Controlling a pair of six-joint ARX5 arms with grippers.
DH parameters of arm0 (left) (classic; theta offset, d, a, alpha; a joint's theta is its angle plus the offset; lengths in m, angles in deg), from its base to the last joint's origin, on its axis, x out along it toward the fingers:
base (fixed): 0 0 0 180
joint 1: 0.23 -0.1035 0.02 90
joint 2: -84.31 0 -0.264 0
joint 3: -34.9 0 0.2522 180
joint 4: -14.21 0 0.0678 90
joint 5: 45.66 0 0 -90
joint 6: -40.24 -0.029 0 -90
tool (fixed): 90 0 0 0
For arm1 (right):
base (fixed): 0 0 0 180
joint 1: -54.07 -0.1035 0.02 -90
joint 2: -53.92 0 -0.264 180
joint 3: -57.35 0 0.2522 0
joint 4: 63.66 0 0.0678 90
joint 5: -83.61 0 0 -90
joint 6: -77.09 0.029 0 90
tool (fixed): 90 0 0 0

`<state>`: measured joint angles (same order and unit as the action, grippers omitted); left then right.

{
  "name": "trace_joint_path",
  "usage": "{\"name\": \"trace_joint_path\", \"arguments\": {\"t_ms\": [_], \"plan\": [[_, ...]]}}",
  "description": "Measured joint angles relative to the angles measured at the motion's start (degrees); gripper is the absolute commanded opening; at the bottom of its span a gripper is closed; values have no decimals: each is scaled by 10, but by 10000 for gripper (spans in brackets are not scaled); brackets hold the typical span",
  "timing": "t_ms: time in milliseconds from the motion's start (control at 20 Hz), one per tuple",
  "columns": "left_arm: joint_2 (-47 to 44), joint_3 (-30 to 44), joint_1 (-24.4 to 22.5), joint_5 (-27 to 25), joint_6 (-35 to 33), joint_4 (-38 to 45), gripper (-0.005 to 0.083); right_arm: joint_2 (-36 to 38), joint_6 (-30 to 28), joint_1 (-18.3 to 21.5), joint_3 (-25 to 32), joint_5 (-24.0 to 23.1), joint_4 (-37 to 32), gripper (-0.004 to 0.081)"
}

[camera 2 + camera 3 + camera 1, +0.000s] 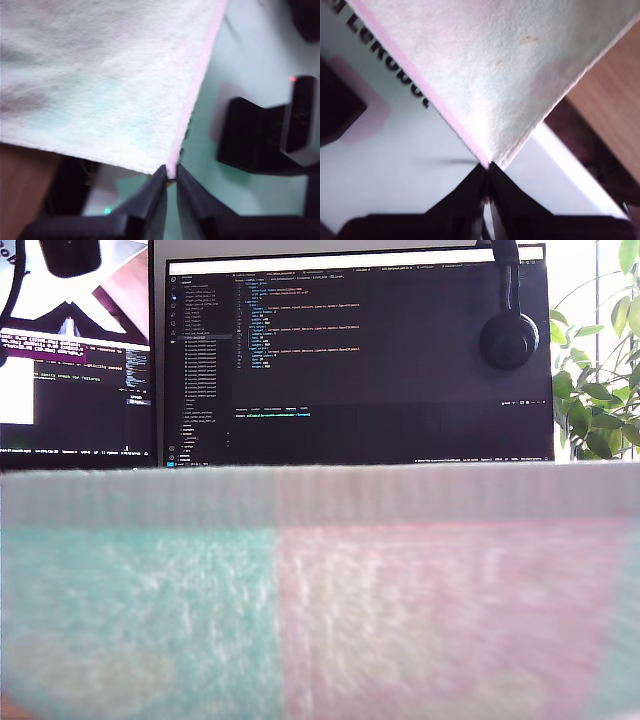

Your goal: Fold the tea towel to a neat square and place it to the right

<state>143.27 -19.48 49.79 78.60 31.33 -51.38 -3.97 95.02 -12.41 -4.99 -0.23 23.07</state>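
The desk barely shows from the exterior view, since the towel [320, 590] fills the lower half there. The wrist views help more. In the first wrist view there's a pale mint mat [250, 60] on the desk, with a black block-shaped fixture [255, 137] standing on it, and a strip of brown wooden desk [22, 190] shows past the mat's edge. The second wrist view shows the same kind of pale mat [395, 165] with black printed lettering [395, 70] on it, partly hidden under the towel, and bare wood [615, 120] off the mat's far edge. Whether the towel touches the mat anywhere can't be told.
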Motion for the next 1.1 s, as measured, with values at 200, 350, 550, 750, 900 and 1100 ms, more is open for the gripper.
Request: {"name": "trace_joint_path", "arguments": {"t_ms": [200,350,550,750,900,1100], "plan": [[0,0,33,22,25,0,-21,1,-2,0,1,30,23,-12],[0,0,44,40,28,-10,-21,8,-11,0,1,59,32,-12],[0,0,44,-73,28,11,-21,22,-30,0,2,-26,-37,-12],[0,0,20,-154,28,27,-21,21,-68,34,4,-91,-115,-12],[0,0,11,-158,28,34,-21,21,-83,56,4,-96,-120,-12],[0,0,10,-194,23,73,-21,21,-132,87,4,-122,-132,-12]]}}
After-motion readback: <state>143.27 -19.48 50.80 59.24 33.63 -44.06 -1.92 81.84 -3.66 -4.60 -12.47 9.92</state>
